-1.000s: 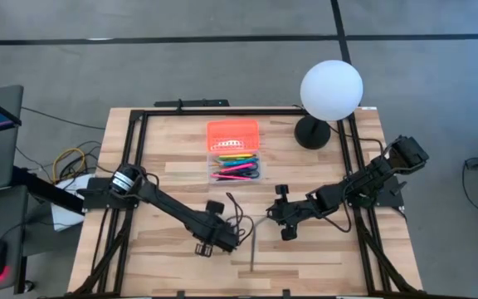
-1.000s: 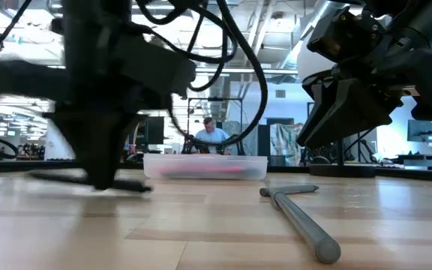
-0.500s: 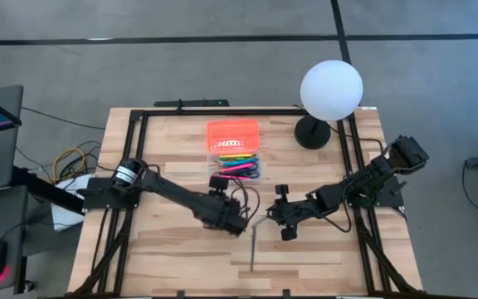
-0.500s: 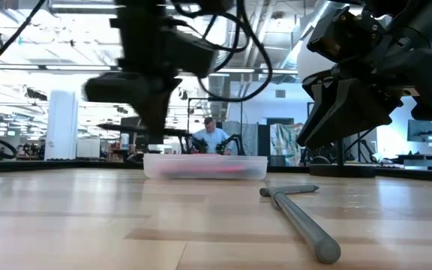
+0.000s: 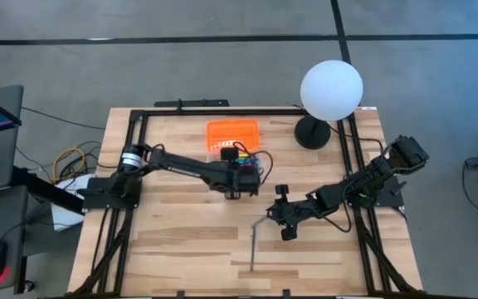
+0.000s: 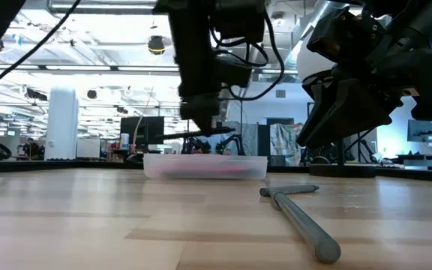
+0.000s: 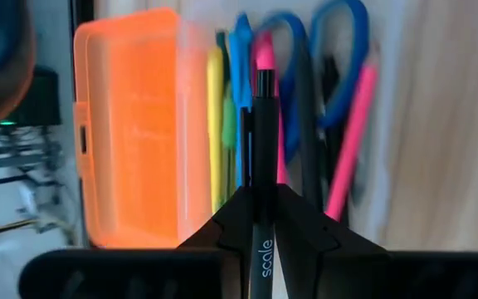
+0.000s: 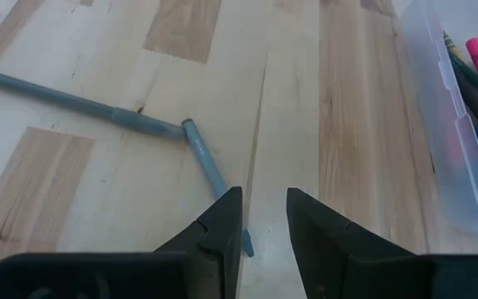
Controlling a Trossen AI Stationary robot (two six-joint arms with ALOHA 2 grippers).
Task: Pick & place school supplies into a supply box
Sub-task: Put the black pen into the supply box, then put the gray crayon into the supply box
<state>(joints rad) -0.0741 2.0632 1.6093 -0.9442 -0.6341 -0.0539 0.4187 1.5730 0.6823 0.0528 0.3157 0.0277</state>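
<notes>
The supply box (image 5: 237,159) is a clear case with its orange lid (image 5: 231,131) open on the far side. It lies at the table's far middle and holds pink, blue, yellow and green pens and blue-handled scissors (image 7: 326,83). My left gripper (image 5: 239,173) hangs over the box, shut on a black pen (image 7: 260,141). My right gripper (image 5: 282,219) stands open above the table right of centre, with nothing between its fingers. Two grey pens (image 5: 255,242) lie on the wood near it. My left gripper pinches the black pen's barrel (image 7: 260,218) between its two fingers, at the printed word. The fingers slant down from the table's left side. The pen's front end (image 7: 264,81) sticks out past the fingertips. The pen (image 6: 205,133) is lifted clear, about level above the box.
A white globe lamp (image 5: 331,90) on a black base (image 5: 312,133) stands at the far right. A black frame (image 5: 139,166) runs along the table's sides. The long grey pen (image 8: 65,101) and a shorter one (image 8: 208,169) lie just before my right gripper (image 8: 264,218).
My left gripper has risen from the table's near middle and swung toward the far edge, turning as it went. It has stayed shut on the black pen, which is now lifted clear over the supply box.
</notes>
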